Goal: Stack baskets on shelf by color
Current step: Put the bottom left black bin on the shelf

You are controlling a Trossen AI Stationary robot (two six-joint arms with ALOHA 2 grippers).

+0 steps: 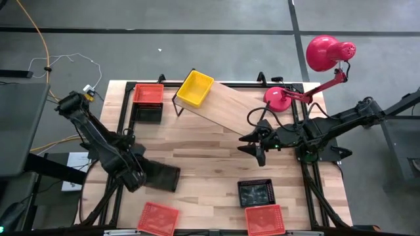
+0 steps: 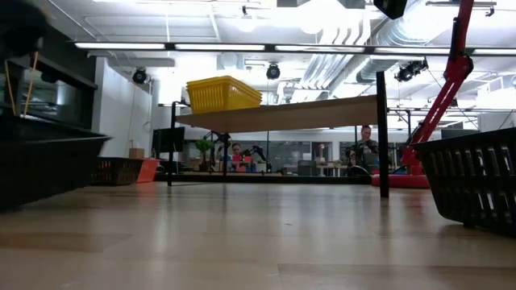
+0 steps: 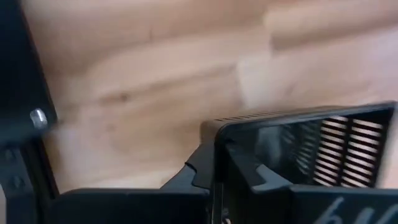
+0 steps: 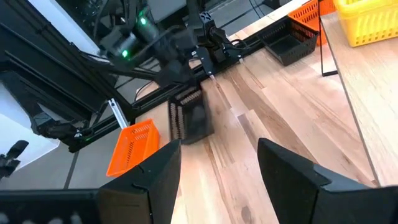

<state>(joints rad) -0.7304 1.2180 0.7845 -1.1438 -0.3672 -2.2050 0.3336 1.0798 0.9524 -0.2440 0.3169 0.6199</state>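
A black basket [image 1: 162,176] is clamped by its rim in the left gripper [image 1: 141,176], low over the table, far from the shelf [image 1: 230,108]. The right gripper [image 1: 257,152] hangs open. A one-sided grip could let the basket tilt and slip.

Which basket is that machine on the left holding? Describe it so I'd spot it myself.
Start at the big plank table and find the left arm near its left front part. The fingers of the left gripper are shut on a black basket held roughly upright. The other black baskets sit upright and no gripper holds them: one at the back left, one front right.
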